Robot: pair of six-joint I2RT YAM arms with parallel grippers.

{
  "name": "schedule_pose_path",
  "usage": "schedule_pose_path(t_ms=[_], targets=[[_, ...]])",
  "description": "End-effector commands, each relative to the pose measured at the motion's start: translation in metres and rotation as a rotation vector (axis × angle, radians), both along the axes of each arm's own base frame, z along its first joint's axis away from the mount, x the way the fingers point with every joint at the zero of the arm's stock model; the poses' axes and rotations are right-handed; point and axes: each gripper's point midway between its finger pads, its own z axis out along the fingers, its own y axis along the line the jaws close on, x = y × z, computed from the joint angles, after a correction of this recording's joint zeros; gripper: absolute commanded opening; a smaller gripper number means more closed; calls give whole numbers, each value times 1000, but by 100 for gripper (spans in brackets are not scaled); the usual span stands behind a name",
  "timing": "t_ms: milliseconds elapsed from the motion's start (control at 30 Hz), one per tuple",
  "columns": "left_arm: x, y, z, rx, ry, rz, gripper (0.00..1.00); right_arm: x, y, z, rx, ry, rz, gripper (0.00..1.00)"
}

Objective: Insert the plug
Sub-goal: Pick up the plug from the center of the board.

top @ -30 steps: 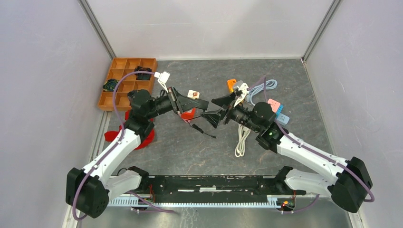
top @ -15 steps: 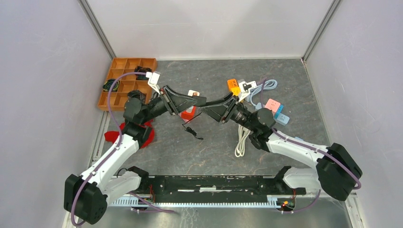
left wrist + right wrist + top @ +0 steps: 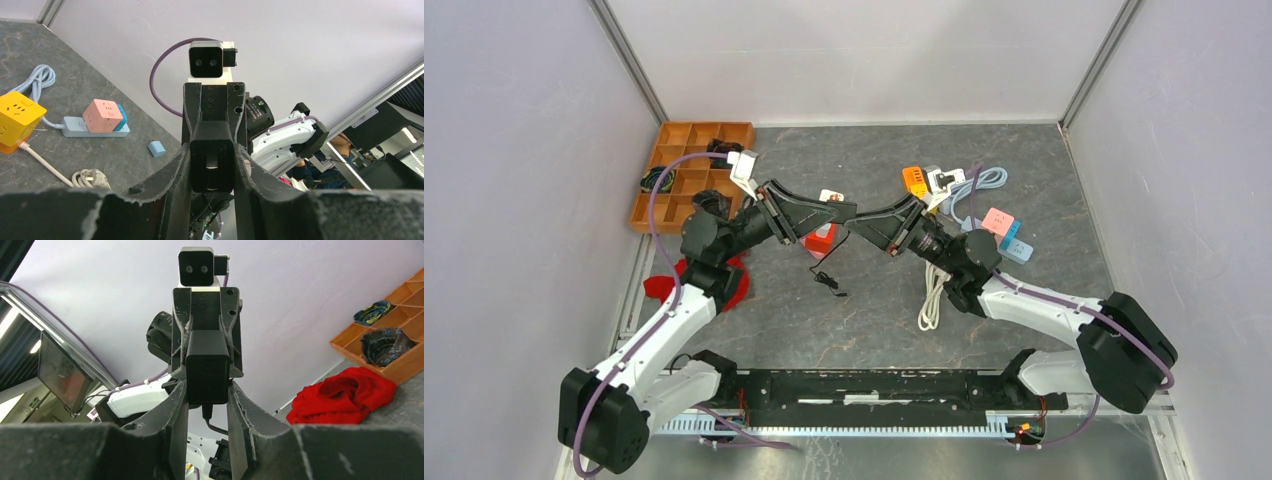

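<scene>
The grey table (image 3: 1024,170) carries both arms, which rise from its near edge and lean in toward each other over the middle. The left arm (image 3: 664,320) climbs from its base at the near left, bends at the elbow above a red cloth (image 3: 724,285) and stretches its forearm to the right. The right arm (image 3: 1044,300) mirrors it from the near right, with its forearm reaching left and slightly up. An orange compartment tray (image 3: 686,158) sits at the far left corner. A looped white cable (image 3: 934,295), an orange socket cube (image 3: 913,180) and a pink socket cube (image 3: 998,219) lie behind the right arm.

The left gripper (image 3: 839,212) and right gripper (image 3: 872,216) meet tip to tip, raised off the table. Between them is the black plug (image 3: 212,162), a boxy adapter. In the left wrist view the left fingers press against both of its sides. In the right wrist view the right fingers clamp it the same way, drawn in narrow. Its thin black cord (image 3: 829,262) hangs down to the table below.
</scene>
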Motion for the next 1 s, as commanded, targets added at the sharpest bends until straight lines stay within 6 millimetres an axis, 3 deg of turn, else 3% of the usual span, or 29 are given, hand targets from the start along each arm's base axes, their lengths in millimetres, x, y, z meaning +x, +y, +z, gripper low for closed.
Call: schedule_pose_path(t_ms=[0,100,167,300,400,433,500,700,867,967], targets=[[0,1,-10,25,15,12,21,-8,-9,35,99,-109,-11,11],[7,5,-19,54,31,73,56,0,-10,32,70,-123,-38,4],[12,8,-23,82,35,115,72,7,-13,29,53,-118,-57,2],[29,18,-39,184,76,231,84,22,-21,17,-7,-110,-96,1],[42,25,-51,280,103,305,91,50,-28,-14,-170,-61,-167,1],[45,26,-54,308,110,315,98,59,-32,-23,-231,-54,-199,1],[49,29,-60,368,123,330,100,81,-43,-47,-393,-45,-293,1],[55,55,-89,590,101,439,100,130,-84,-81,-829,-24,-482,4],[58,89,-110,761,49,578,100,151,-119,-113,-1139,59,-545,4],[59,105,-114,807,17,648,100,155,-135,-127,-1232,103,-558,4]])
